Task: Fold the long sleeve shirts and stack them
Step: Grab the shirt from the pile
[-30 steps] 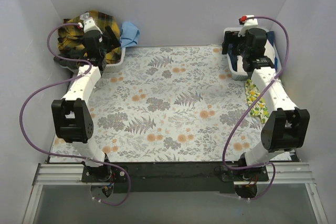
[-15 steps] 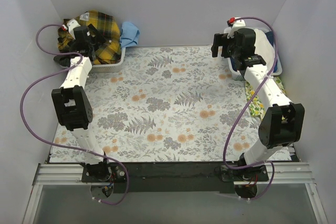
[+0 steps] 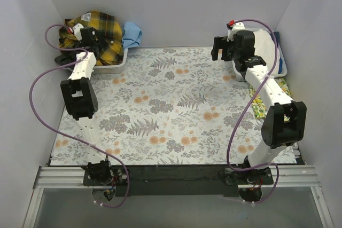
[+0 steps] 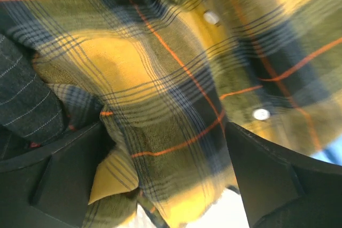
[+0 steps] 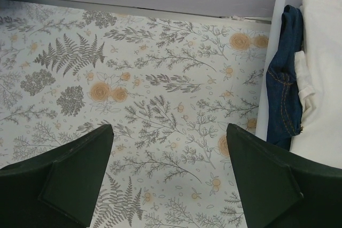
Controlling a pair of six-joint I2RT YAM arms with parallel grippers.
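Note:
The yellow-and-black plaid shirt point(image 3: 105, 31) lies heaped in a white basket point(image 3: 113, 63) at the back left. My left gripper point(image 3: 88, 36) reaches into that heap. In the left wrist view the plaid cloth point(image 4: 176, 78) with red lines and white buttons fills the frame. My left gripper point(image 4: 168, 180) has its jaws wide apart with a fold of the cloth between them, not clamped. A light blue shirt point(image 3: 132, 34) lies beside the plaid one. My right gripper point(image 3: 218, 48) is open and empty above the floral table cover point(image 5: 160, 105).
A white basket point(image 3: 281, 57) at the back right holds dark blue cloth point(image 5: 286, 78) and white cloth point(image 5: 320, 78). A yellow floral cloth point(image 3: 262, 105) lies by the right arm. A dark pinstriped cloth point(image 4: 21, 105) lies beside the plaid one. Walls close in on three sides.
My left arm has lowered its gripper into the plaid heap. My right gripper has swung left, away from the right basket, out over the table cover.

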